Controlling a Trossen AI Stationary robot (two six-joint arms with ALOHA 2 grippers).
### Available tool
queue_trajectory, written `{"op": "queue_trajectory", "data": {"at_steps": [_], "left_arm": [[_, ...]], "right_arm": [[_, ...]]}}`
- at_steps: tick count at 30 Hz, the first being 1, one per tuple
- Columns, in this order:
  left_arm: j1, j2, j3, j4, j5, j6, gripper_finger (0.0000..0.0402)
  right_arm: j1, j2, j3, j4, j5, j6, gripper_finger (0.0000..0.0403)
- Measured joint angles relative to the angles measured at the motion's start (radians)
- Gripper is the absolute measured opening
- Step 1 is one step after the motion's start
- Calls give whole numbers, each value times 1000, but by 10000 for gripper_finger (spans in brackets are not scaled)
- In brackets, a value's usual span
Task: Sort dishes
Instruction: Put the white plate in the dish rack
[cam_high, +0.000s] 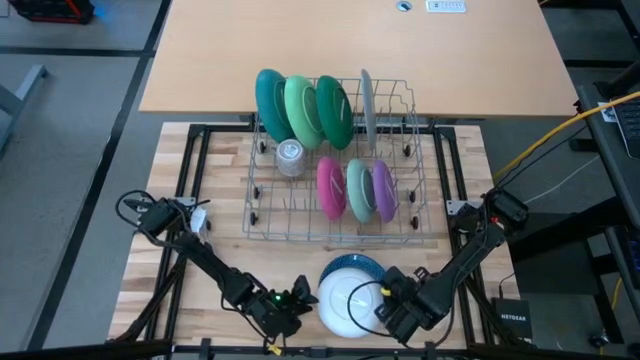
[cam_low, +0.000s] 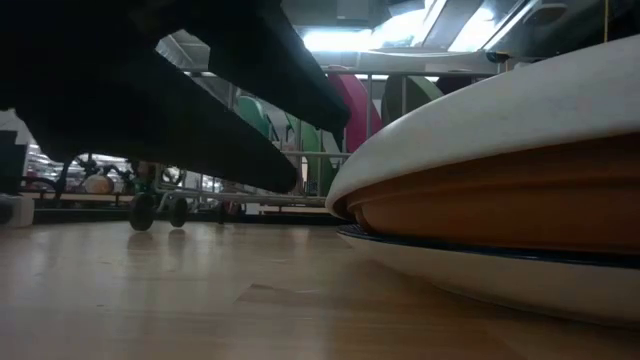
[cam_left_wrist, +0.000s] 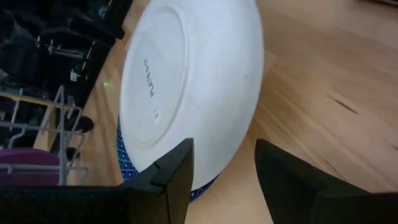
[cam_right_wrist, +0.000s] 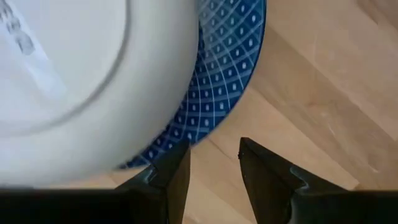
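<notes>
Near the table's front edge stands a stack of dishes: an upturned white bowl (cam_high: 346, 300) on top, a tan one (cam_low: 500, 200) under it, and a face-up blue-patterned plate (cam_right_wrist: 227, 81) at the bottom. My left gripper (cam_left_wrist: 224, 152) is open at the white bowl's left rim, slanting down. My right gripper (cam_right_wrist: 214, 149) is open and points down over bare wood, just right of the blue plate's edge. Teal and green plates (cam_high: 300, 108), a grey plate (cam_high: 367, 100) and pink, pale green and purple small plates (cam_high: 355, 188) stand on edge in the wire rack (cam_high: 335, 238). My left gripper has both fingers just left of the white bowl's rim (cam_left_wrist: 239, 134), clear of it. Neither finger touches the bowl. My right gripper touches nothing.
A clear upturned cup (cam_high: 289, 156) stands in the rack's left part. Bare wood lies left of the stack and between the stack and the rack. A black frame borders the wooden board, and a larger tan table (cam_high: 350, 50) lies behind it.
</notes>
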Motion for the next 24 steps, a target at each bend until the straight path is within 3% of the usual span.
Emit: {"op": "queue_trajectory", "data": {"at_steps": [24], "left_arm": [[15,0,0,-8,33,-56,159]], "right_arm": [[-2,89,0,126,9,6,144]]}}
